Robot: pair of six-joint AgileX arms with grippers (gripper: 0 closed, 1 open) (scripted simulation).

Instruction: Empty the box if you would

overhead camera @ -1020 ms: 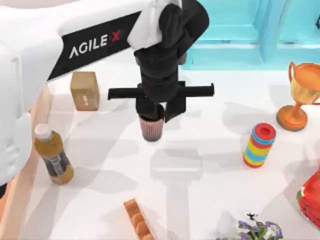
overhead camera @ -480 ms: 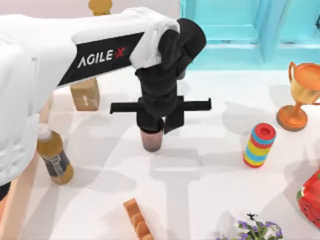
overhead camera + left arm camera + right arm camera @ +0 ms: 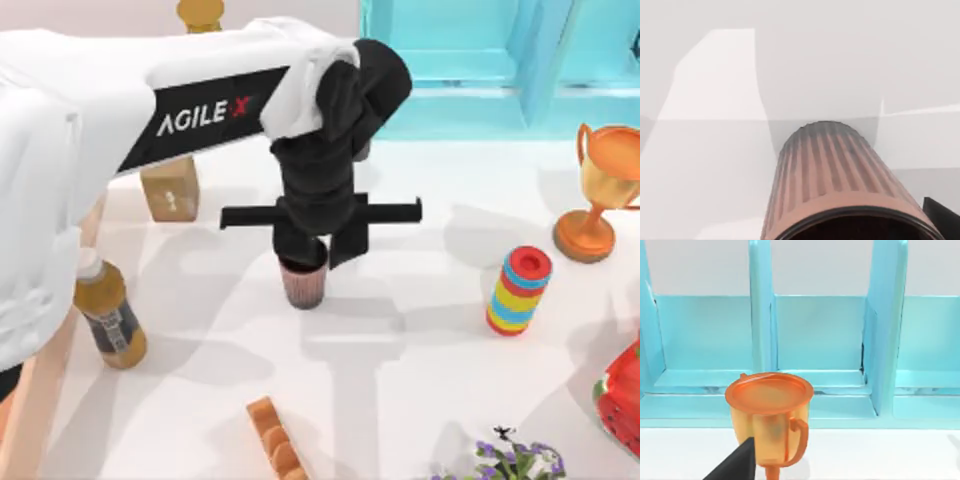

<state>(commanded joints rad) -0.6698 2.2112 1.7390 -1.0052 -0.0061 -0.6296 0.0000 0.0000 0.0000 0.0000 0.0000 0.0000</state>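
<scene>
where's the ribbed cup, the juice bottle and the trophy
ribbed cup [image 3: 304, 288], top view, its side just below the left gripper
juice bottle [image 3: 108, 318], top view, its labelled body
trophy [image 3: 769, 412], right wrist view, its bowl under the rim

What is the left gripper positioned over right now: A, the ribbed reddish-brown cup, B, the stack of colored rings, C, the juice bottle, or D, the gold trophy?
A: in the top view the left gripper sits directly on top of the ribbed reddish-brown cup near the table's middle, and the left wrist view looks straight along that cup's ribbed wall.
</scene>
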